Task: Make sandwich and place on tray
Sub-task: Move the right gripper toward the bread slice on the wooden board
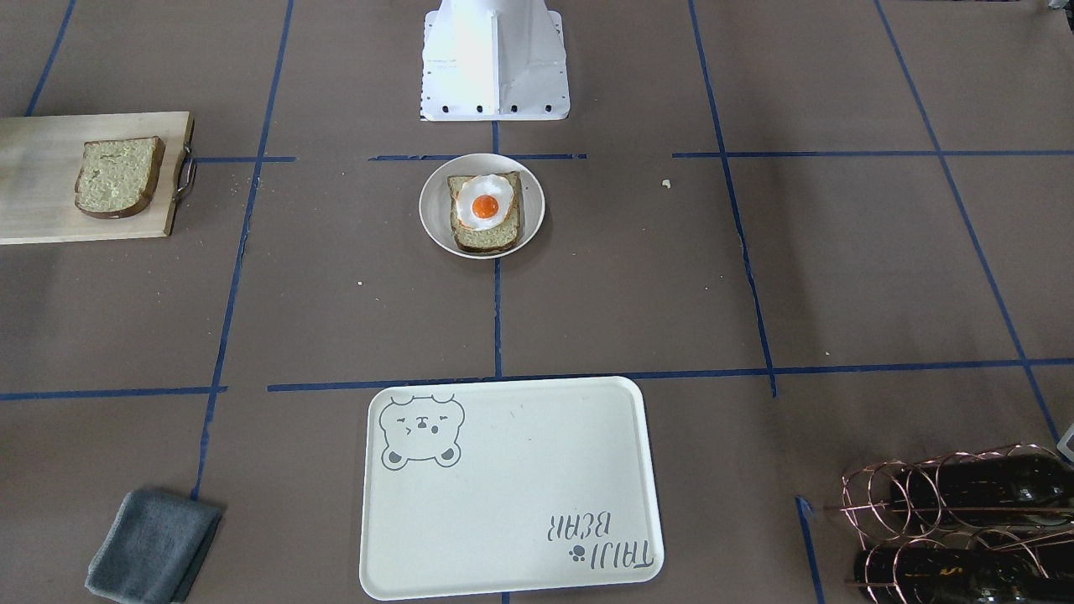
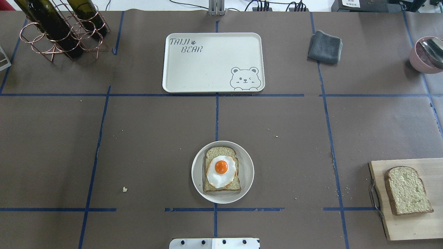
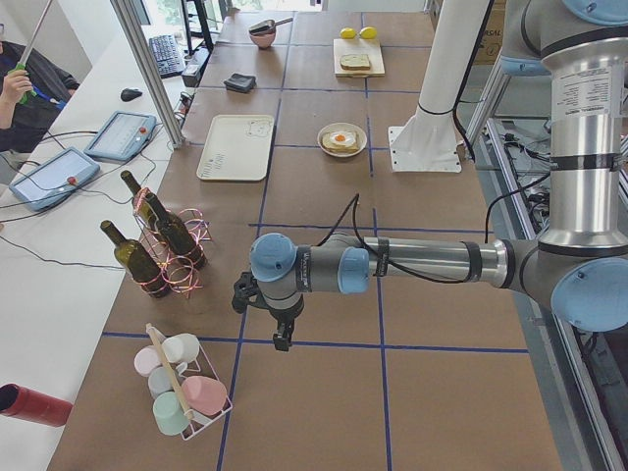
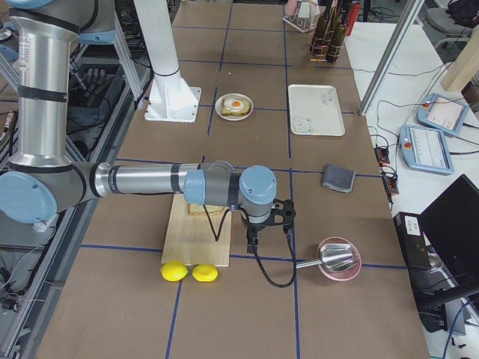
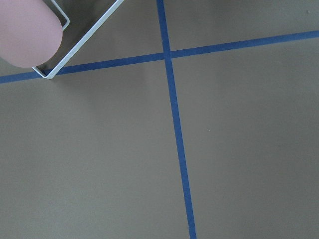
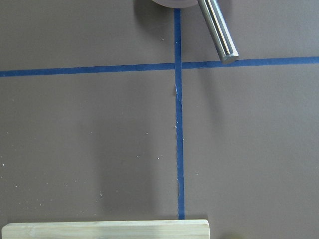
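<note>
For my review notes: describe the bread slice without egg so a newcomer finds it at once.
Find the pale wooden cutting board on the robot's right side of the table. A tan, dark-crusted bread slice lies flat on it. Unlike the other slice on the round white plate mid-table, it carries no fried egg.

The tray [image 2: 211, 62] is showing grey lettering [image 2: 185, 46] in one corner, reading "TAIJI BEAR" on two lines with a small paw print after "TAIJI". A grey bear-face drawing [image 2: 245, 78] is sitting in the opposite corner. From the front-facing camera the words are reading upside down. A white label [image 3: 577, 93] is wrapping the left arm [image 3: 579, 167], its print too small to read.
</note>
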Robot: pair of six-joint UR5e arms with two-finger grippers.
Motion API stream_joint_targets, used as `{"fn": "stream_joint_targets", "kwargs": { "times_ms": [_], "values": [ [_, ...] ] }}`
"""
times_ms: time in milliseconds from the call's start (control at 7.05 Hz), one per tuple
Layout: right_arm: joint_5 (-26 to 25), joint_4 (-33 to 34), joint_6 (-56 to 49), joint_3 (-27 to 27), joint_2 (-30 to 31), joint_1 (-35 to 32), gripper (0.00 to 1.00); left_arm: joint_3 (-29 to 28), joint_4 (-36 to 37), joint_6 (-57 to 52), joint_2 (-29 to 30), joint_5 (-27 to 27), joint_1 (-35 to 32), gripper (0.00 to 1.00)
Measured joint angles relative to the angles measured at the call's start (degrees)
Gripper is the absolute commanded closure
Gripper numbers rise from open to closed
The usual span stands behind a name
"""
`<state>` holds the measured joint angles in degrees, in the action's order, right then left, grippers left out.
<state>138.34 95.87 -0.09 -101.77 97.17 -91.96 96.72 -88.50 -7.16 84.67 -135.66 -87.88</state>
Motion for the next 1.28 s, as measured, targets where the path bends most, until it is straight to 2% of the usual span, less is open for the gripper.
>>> {"fn": "stream_joint_targets", "kwargs": {
  "times_ms": [426,709,993,1135,1277],
  "values": [
    [-0.1,-0.4,0.0,-0.5,-0.6,0.0,0.0,0.0,-0.4,0.3,1.4,-0.1,0.1,0.0],
    [0.7,-2.0,0.0,-0.8,-1.7,0.9,0.0,0.1,-0.6,0.5,5.6,0.0,0.4,0.0],
    [3.1,-3.7,0.9,-2.3,-5.3,4.7,0.0,0.5,-0.6,0.6,9.0,-0.1,1.0,0.0],
    [3.4,-5.0,5.7,-3.2,-6.0,7.6,0.0,1.7,-0.7,0.6,9.7,-0.2,2.0,0.0],
    [2.7,-9.2,14.6,-4.7,-5.0,10.8,0.0,3.1,-0.7,0.6,10.0,-0.3,3.5,0.0]
  ]
}}
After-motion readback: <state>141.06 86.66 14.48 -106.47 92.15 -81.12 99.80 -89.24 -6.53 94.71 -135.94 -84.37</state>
